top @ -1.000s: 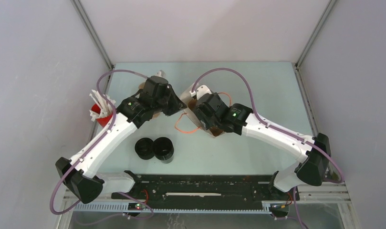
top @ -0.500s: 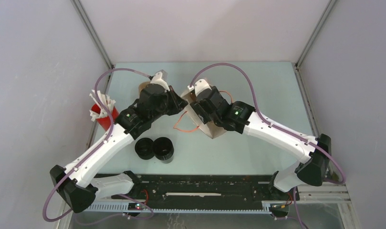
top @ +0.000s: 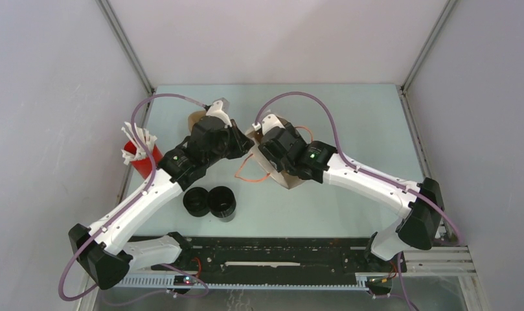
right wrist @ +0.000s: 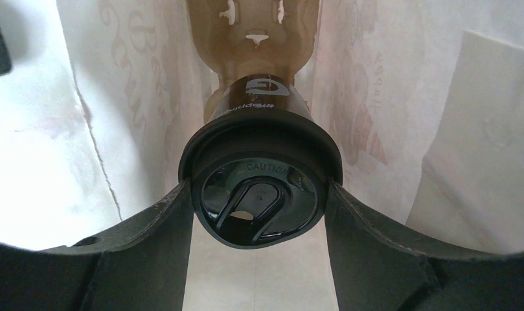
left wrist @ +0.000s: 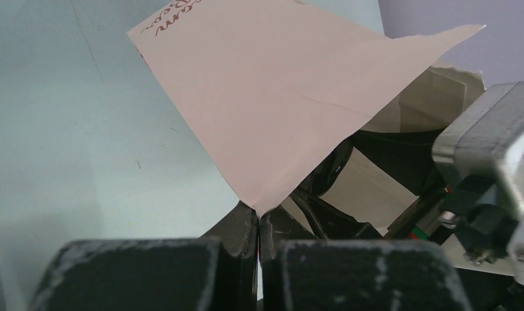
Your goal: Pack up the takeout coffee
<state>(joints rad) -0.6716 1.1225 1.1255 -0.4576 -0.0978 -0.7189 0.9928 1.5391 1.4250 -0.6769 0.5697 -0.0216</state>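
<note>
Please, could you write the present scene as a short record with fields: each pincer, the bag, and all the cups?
left pincer: shut on a corner of the paper bag
right pincer: inside the bag, gripping a black lidded coffee cup
deeper in bag: brown pulp carrier, beyond the cup
on table: two more black cups, side by side, outside the bag
table left edge: red cup with white sticks
</note>
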